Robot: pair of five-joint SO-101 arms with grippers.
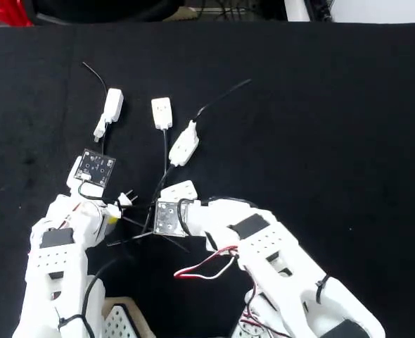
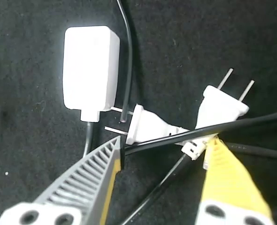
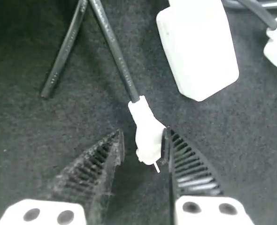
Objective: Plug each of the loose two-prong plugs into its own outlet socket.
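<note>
Two white two-prong plugs lie ahead of my left gripper [image 2: 164, 151], which is open with black cables between its fingers. One plug [image 2: 148, 126] points its prongs at a white outlet socket [image 2: 89, 68], just short of it. The other plug [image 2: 220, 105] lies beside it with its prongs pointing away from me. My right gripper [image 3: 143, 145] is open around a third small white plug [image 3: 147, 133], which rests against one finger; a white socket [image 3: 197, 47] lies just beyond. From above, the plugs [image 1: 126, 199] lie between both arms, near a socket [image 1: 179, 190].
Three more white sockets [image 1: 112, 105] [image 1: 162, 113] [image 1: 184, 144] lie farther out on the black cloth, trailing black cables. Cables cross in a tangle between the two wrists [image 1: 141, 225]. Red and white wires [image 1: 204, 267] loop off the right arm.
</note>
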